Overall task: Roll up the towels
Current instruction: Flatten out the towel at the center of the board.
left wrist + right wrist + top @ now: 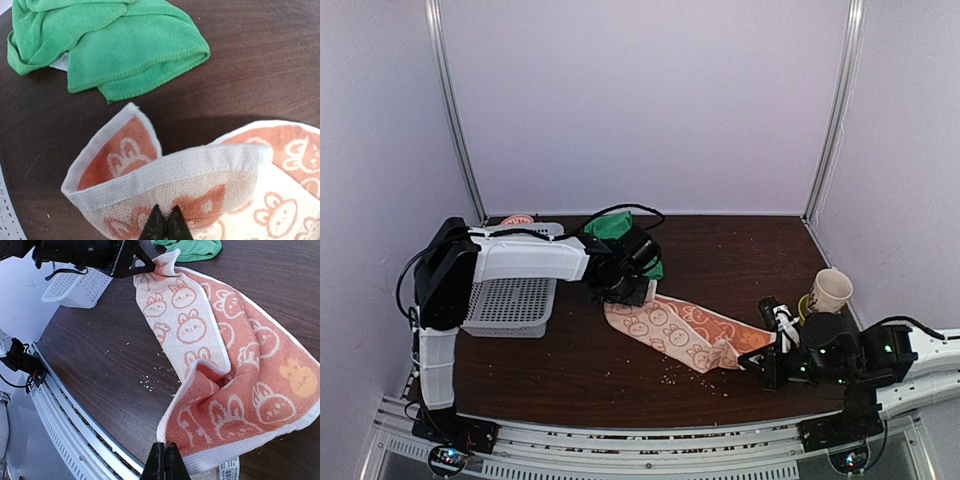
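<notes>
— So, where are we holding the printed towel [680,335] right now?

— We are gripping it at both ends. Our left tool [165,220] is pressed together on a folded-up corner at the far-left end. Our right tool [164,460] is pinching the white hem at the near-right end, tips closed on the cloth with no gap showing.

— Which way is its long axis running?

— Diagonally across the tabletop [570,370], from the left tool near the middle toward the right tool by the near-right edge. The middle is lying flat on the wood while both ends are lifting and curling. The cloth is spanning the two tools, so neither arm is nearer; each is touching its own end.

— And the green towel [120,45]?

— It is lying bunched and unrolled just beyond the left tool, apart from the printed one, with dark wood showing between them. The left arm is clearly the nearer one to it.

— What room are we working with?

— We are judging that a roll should travel along that diagonal. A white basket [510,300] is sitting to the left, well apart from the cloth, and a cup [830,290] is standing just beyond the right tool. Bare wood is lying open toward the near-left, scattered with crumbs [670,378]. The right end is sitting close to the tabletop's near edge, so we are thinking that rolling from there toward the left tool is the safer direction.
</notes>
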Robot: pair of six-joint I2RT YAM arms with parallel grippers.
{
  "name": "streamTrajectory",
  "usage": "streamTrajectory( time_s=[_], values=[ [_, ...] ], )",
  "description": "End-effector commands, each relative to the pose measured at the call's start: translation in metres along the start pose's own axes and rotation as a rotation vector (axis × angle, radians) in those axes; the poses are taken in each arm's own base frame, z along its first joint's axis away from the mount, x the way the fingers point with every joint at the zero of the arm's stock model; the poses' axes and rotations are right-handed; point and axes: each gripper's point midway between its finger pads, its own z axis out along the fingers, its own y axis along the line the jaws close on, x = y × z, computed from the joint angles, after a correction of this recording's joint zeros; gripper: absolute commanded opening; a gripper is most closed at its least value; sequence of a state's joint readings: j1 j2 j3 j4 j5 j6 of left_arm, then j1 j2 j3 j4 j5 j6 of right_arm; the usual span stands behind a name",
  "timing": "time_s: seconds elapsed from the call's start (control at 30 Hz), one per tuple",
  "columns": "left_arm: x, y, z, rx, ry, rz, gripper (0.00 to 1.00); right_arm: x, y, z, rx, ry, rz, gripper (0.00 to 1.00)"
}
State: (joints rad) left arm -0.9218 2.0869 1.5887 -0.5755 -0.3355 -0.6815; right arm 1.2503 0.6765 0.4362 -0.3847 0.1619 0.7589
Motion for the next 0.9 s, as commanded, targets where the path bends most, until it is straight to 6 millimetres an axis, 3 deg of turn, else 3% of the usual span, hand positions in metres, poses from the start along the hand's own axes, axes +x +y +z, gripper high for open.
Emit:
streamTrajectory(
  time_s=[0.0, 0.17, 0.23, 0.37, 0.6, 0.87],
  values=[
    [0.017, -0.001, -0.012, 0.015, -0.017, -0.044, 0.09, 0.018, -0.017, 0.001, 0.061, 0.038, 0.011, 0.0],
    [0.025, 0.002, -0.022, 0.013, -0.012, -0.059, 0.4, 0.026, -0.022, 0.002, 0.063, 0.05, 0.03, 0.0],
    [0.022, 0.0, -0.026, 0.01, -0.016, -0.062, 0.55, 0.024, -0.02, 0.001, 0.058, 0.042, 0.034, 0.0],
    [0.006, -0.004, -0.043, -0.017, -0.053, -0.065, 0.76, 0.02, -0.017, 0.0, 0.054, 0.031, 0.034, 0.0],
    [-0.019, -0.028, -0.069, -0.009, -0.136, -0.057, 0.83, 0.018, -0.013, 0.001, 0.043, 0.022, 0.034, 0.0],
    [-0.024, -0.045, -0.033, -0.091, -0.086, -0.01, 0.81, 0.018, -0.012, 0.001, 0.034, 0.017, 0.042, 0.0]
  ],
)
